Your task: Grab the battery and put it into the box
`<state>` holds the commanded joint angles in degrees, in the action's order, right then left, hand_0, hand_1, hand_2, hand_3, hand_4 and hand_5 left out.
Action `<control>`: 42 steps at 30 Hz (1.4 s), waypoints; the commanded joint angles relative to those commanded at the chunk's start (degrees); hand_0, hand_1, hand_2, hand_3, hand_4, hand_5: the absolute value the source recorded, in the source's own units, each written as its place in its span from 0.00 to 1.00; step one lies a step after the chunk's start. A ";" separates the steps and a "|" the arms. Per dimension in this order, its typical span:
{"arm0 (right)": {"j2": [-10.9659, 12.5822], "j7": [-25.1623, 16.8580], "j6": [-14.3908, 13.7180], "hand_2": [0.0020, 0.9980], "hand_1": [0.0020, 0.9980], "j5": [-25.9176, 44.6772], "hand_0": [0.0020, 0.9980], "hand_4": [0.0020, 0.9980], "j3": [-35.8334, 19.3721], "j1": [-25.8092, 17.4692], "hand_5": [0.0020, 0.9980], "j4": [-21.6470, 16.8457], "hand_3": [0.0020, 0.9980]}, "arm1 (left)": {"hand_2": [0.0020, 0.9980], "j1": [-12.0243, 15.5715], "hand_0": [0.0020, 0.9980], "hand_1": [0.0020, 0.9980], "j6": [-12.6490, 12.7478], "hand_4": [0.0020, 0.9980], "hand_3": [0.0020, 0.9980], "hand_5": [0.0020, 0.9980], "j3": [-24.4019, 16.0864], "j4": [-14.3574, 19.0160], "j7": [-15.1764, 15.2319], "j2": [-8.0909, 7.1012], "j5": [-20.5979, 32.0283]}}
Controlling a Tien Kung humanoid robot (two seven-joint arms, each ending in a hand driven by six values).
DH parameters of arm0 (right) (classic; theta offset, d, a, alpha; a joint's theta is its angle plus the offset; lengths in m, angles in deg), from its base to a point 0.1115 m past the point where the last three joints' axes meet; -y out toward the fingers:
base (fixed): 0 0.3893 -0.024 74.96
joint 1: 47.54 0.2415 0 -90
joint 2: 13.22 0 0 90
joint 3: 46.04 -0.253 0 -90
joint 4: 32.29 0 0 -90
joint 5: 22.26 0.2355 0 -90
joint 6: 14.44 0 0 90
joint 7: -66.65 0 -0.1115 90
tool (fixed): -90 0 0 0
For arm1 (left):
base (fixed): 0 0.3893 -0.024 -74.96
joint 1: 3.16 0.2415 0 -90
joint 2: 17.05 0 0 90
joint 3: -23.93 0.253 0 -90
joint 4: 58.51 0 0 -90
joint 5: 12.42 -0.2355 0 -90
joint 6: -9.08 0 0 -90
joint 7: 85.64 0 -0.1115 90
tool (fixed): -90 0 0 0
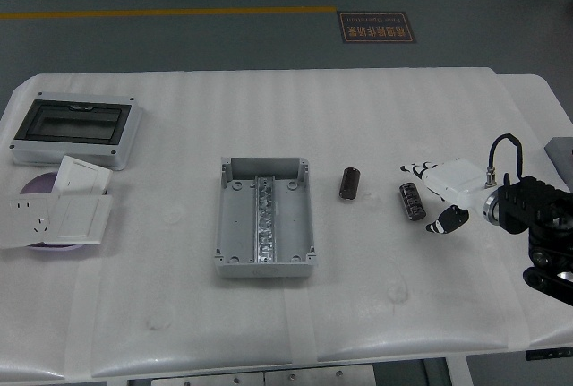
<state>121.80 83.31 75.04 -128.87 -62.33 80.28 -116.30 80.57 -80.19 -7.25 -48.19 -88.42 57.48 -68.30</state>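
— When I checked the head view, I had the right hand [441, 191] over the table's right side, coming in from the right edge on its black arm [537, 225]. Its white back faced up toward the camera and the fingers [414, 169] were spread, with the thumb [448, 221] hanging apart below them. It held nothing.

— And the battery?

— There were two dark cylinders. One battery [411, 201] lay on the white table [286, 126] just left of the hand, between the fingertips and the thumb; I could not tell whether any finger actually touched it. The second battery [349, 183] lay further left, between the first one and the box, apart from both.

— Where did the box sit?

— The grey box [264, 217] was near the middle of the table, open on top, with a metal rail running down its centre. I saw nothing else inside it.

— Anything else on the table?

— On the far left I had a grey cover with a dark window [76, 127], lying flat. Just in front of it sat a white wall socket [34, 218] and a white switch plate [81, 177], stacked loosely over a purple disc [36, 185]. All of that was well apart from the hand.

— The left arm?

— It did not show in my view.

— And beyond the table?

— Grey floor, with a yellow line [170, 13] and a dark floor sign [376, 26].
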 joint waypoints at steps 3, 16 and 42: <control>-0.77 -0.33 -0.30 0.95 0.42 0.24 0.25 0.87 0.86 0.58 0.15 0.39 1.00 | 0.61 -0.02 0.63 0.65 -0.01 0.69 0.63 0.10 -0.14 0.00 -0.05 0.02 -0.20; -1.47 -1.80 -1.46 0.84 0.38 1.72 0.23 0.70 0.52 1.60 0.07 1.97 0.91 | 0.61 -0.15 0.63 0.65 0.09 0.68 0.63 0.10 0.47 0.00 0.11 -0.02 0.34; -1.44 -3.73 -3.01 0.76 0.37 4.43 0.22 0.66 1.43 2.25 0.11 2.93 0.80 | 0.60 -0.03 0.63 0.65 0.25 0.69 0.64 0.10 1.43 0.00 0.77 -0.36 1.48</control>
<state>120.36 79.58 72.04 -124.44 -60.90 82.53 -113.36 80.54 -79.94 -5.83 -48.19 -87.65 57.12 -66.82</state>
